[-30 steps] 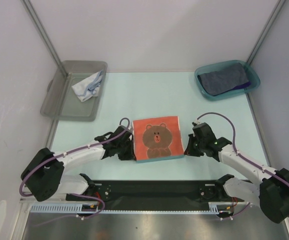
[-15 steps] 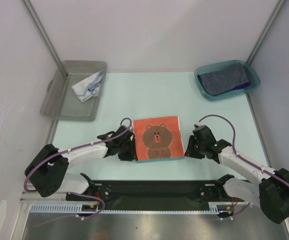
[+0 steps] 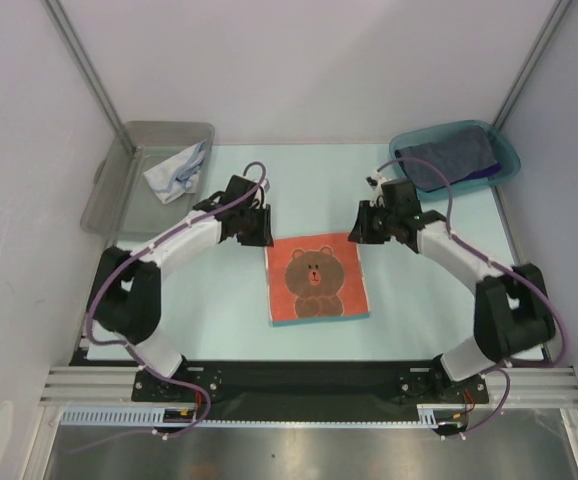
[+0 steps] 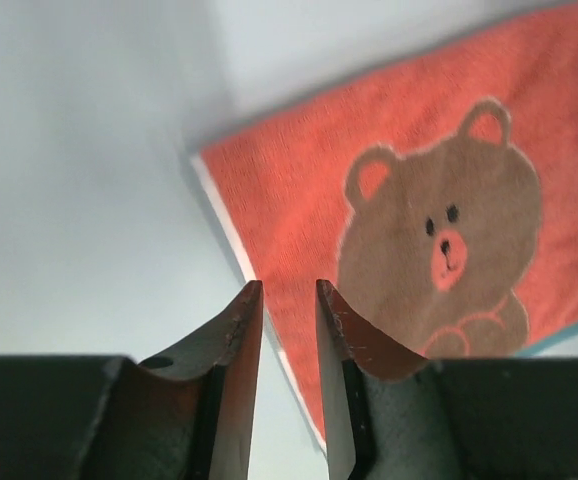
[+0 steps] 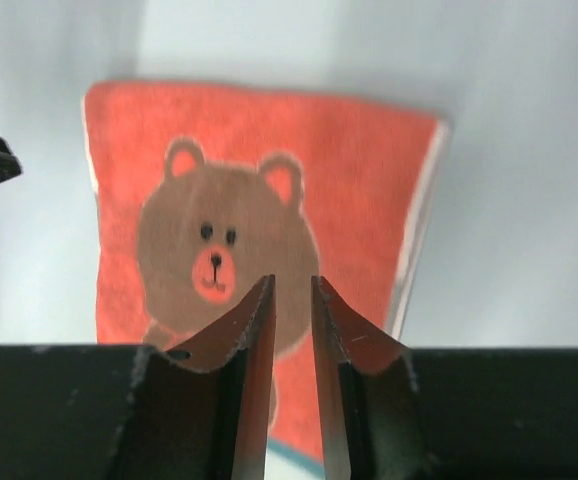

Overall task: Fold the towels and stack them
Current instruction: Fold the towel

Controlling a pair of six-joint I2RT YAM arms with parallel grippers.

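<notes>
I'm running a lab test cell here: plain white panels [image 3: 299, 70] on aluminium posts [image 3: 84, 65] box in a pale worktop [image 3: 219, 320], left arm [image 3: 184, 240] and right arm [image 3: 459, 255] bolted to a black base plate [image 3: 309, 375].

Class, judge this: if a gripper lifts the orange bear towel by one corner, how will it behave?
Probably floppy: the orange bear towel lies flat, thin-edged, hugging the table. Likely light, and its fuzzy weave should grip, not slip.

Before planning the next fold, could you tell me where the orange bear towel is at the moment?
In the top view the orange bear towel lies flat mid-table, its far corners close to the left gripper and right gripper.
</notes>
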